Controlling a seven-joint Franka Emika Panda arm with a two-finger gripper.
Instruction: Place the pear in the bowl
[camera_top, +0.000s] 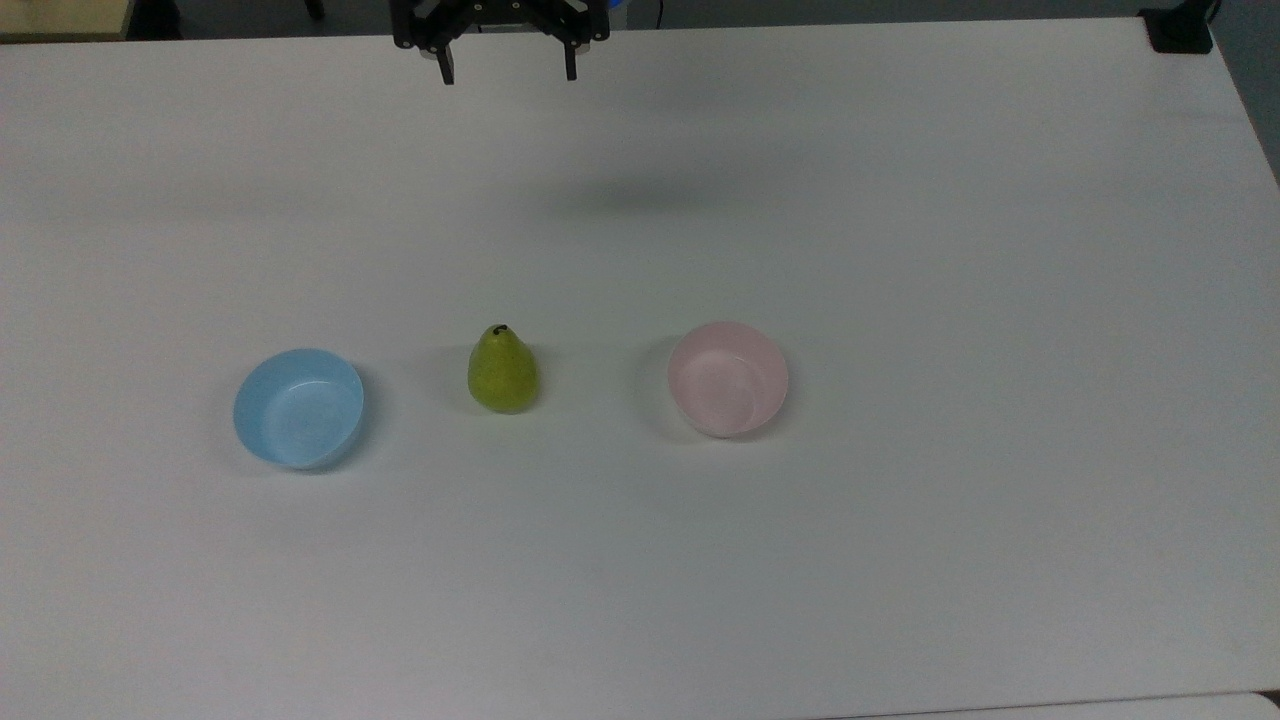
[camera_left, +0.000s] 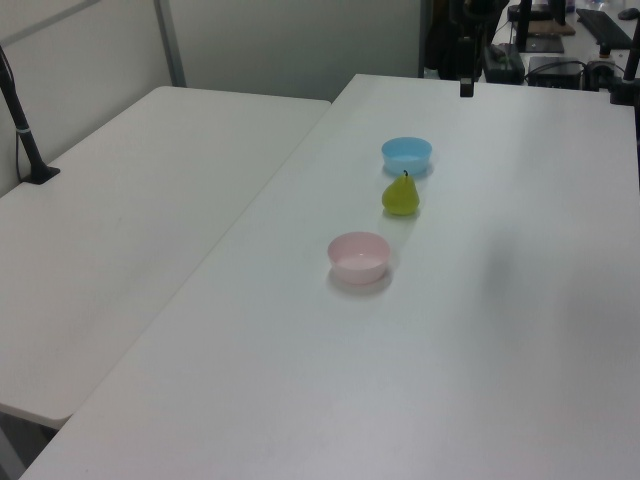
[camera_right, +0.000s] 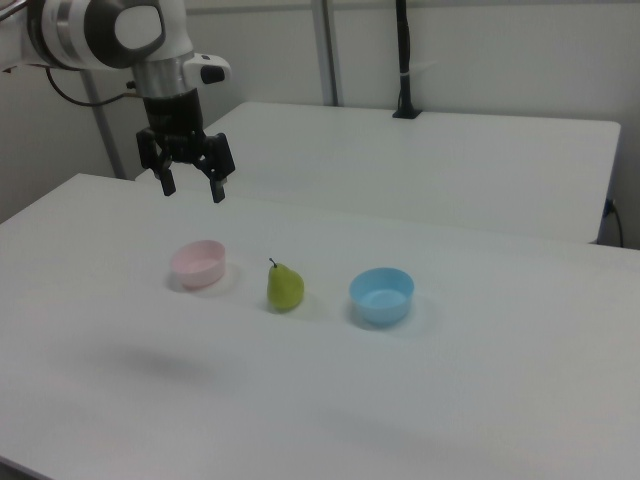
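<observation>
Currently fingers spread wide, holding nothing, high above pear & bowl

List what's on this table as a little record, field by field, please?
table: white
pear: yellow-green, upright, between the two bowls
pink bowl: empty, on the top view's right of the pear
blue bowl: empty, on the top view's left of the pear
gripper: open, holding nothing, raised above the table, away from the pear
</observation>
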